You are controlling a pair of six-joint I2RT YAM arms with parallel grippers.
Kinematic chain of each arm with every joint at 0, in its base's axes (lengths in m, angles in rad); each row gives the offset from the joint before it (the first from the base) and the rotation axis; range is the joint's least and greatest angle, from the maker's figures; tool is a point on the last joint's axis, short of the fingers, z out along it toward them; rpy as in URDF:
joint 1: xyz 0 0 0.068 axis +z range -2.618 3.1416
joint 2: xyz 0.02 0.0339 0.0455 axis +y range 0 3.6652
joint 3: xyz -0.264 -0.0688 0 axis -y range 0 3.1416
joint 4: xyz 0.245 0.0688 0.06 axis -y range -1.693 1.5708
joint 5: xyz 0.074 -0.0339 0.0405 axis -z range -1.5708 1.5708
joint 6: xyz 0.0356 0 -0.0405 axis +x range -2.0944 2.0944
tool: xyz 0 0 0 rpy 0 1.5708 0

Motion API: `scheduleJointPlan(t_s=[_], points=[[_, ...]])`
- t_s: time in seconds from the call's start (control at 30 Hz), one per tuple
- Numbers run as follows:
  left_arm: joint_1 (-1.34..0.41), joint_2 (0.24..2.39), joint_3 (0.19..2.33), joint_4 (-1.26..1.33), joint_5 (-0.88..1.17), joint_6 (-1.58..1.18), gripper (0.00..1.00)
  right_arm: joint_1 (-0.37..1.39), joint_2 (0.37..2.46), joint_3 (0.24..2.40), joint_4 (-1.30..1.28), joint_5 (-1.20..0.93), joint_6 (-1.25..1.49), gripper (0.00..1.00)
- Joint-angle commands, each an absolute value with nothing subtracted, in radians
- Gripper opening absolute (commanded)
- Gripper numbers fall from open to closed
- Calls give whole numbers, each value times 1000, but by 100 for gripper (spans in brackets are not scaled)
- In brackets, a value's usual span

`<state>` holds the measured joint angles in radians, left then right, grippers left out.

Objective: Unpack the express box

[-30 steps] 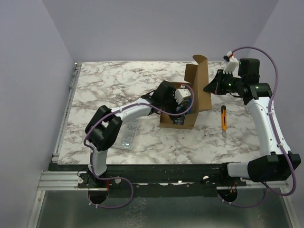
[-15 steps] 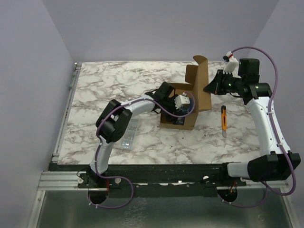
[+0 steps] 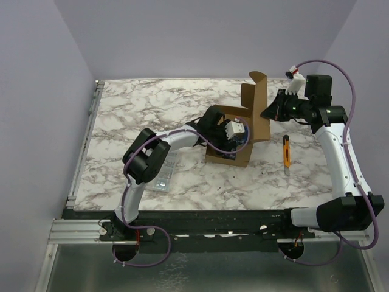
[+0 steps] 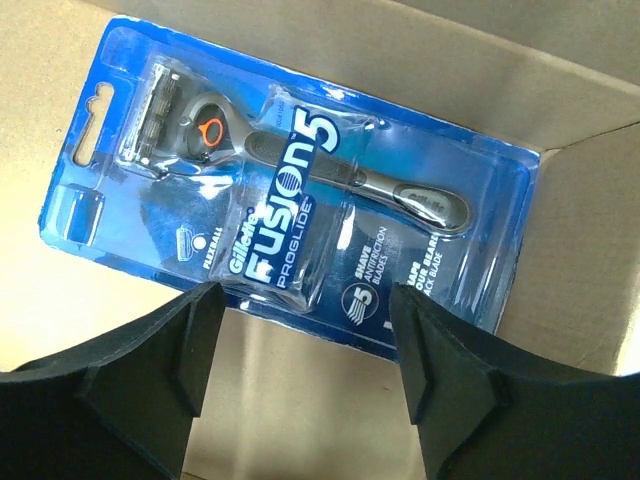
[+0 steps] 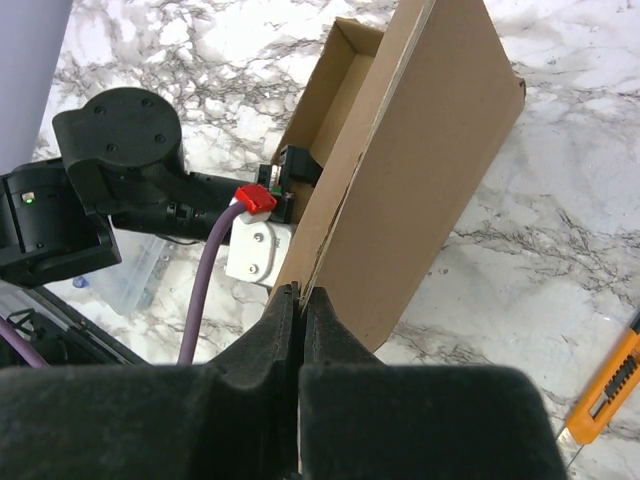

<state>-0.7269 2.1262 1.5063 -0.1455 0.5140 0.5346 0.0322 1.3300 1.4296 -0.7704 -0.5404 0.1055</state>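
Fingers (image 4: 150, 390) of the left gripper (image 4: 305, 300) hang spread over a razor pack (image 4: 300, 170) inside the express box (image 3: 260, 121), near the middle of the desk (image 3: 140, 103); the right gripper (image 5: 300, 295) pinches its raised flap.

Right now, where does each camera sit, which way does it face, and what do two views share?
Top external: high behind the bases, looking down on the table; the left arm and right arm show.
Left wrist: at the open box, facing the razor pack inside; its open fingers show.
Right wrist: beside the box, facing the lid; its fingers show, shut on the lid's edge.
Shared: top and right wrist both show the knife and left arm.
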Motion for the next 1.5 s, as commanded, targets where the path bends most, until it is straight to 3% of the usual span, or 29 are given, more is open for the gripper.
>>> scheduleJointPlan(t_s=[0.0, 0.17, 0.5, 0.8, 0.93, 1.47], points=[[-733, 2054, 1415, 46, 479, 487, 78, 28, 1340, 1427, -820, -514, 64, 0], [-733, 2089, 1445, 28, 545, 532, 86, 28, 1337, 1423, -818, -521, 65, 0], [-757, 2172, 1492, 7, 547, 571, 86, 28, 1325, 1422, -820, -511, 68, 0], [-759, 2201, 1479, 2, 444, 577, 72, 28, 1309, 1417, -817, -489, 67, 0], [-758, 2153, 1460, 2, 401, 584, 51, 28, 1297, 1417, -808, -477, 70, 0], [-754, 1936, 1436, 52, 298, 592, 25, 28, 1254, 1406, -781, -391, 92, 0]])
